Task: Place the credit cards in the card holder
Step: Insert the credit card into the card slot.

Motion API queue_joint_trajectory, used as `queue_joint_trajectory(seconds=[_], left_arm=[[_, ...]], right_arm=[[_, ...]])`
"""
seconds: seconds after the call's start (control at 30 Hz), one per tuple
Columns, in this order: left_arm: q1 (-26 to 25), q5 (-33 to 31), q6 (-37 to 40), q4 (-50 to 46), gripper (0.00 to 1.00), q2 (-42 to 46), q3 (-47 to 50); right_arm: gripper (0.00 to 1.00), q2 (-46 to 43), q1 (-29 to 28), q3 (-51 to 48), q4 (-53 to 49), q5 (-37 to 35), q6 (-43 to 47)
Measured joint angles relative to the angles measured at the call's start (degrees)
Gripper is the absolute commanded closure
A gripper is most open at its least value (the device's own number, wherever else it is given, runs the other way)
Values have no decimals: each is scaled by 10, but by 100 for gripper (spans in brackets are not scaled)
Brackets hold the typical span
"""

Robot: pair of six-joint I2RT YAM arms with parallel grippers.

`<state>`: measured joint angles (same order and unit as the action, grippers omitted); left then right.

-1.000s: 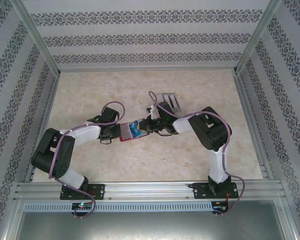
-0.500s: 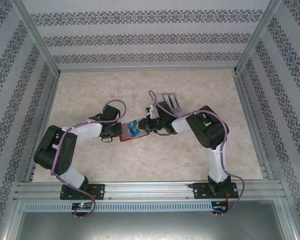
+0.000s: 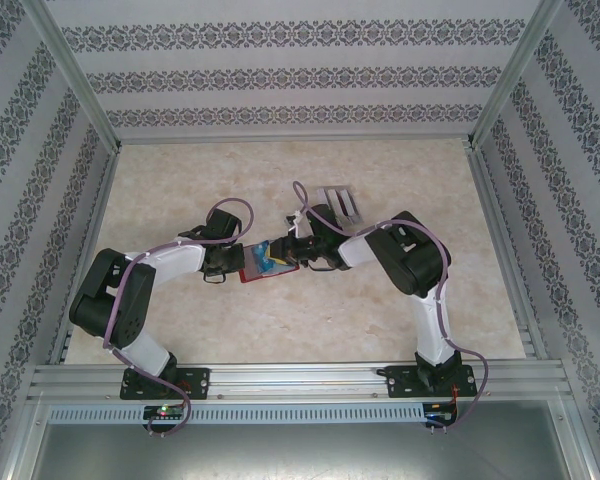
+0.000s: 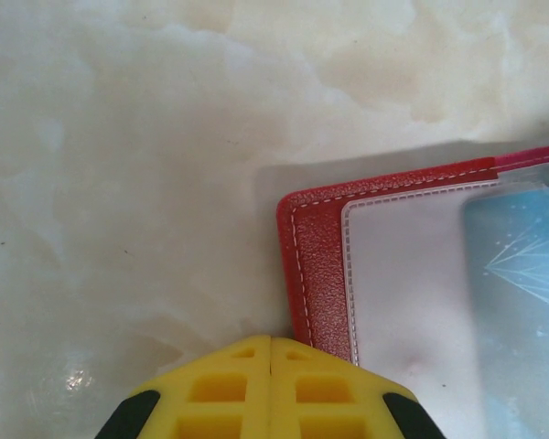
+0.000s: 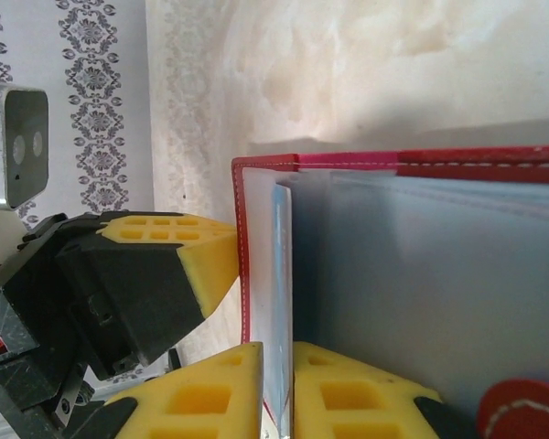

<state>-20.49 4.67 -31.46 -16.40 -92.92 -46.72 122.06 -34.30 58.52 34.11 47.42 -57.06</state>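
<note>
1. Sitting open in the middle of the top view, the red card holder (image 3: 252, 276) lies flat on the marbled table (image 3: 180, 190), with a gripper on either side.
2. The left gripper (image 4: 271, 352) is at the bottom of its wrist view. Its yellow fingers are pressed together with nothing between them, tips right at the holder's red edge.
3. The right gripper (image 5: 276, 366) is at bottom centre of its view, fingers a narrow slit apart with a blue-faced credit card (image 5: 282, 274) between them. Clamped or slack, I can't tell.
4. That card reaches over the holder's clear pocket.
5. A grey slotted rack stands just up-right of the right gripper, apart from the holder.
</note>
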Motion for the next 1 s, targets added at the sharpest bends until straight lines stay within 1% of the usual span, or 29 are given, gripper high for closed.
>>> queue_joint_trajectory(seconds=[0.13,0.27,0.67,0.8,1.0], left_arm=[[0,0,0,0,100,0,0],[0,0,0,0,100,-2,-2],[0,0,0,-2,100,-4,-5],[0,0,0,-2,100,-6,-6],[2,7,0,0,100,-10,-6]], right_arm=[[77,-3,0,1,-7,-2,9],[74,-21,0,2,-49,-24,35],[71,-60,-1,39,-228,-89,127],[66,-66,-5,61,-289,-113,158],[63,-70,-24,106,-396,-177,212]])
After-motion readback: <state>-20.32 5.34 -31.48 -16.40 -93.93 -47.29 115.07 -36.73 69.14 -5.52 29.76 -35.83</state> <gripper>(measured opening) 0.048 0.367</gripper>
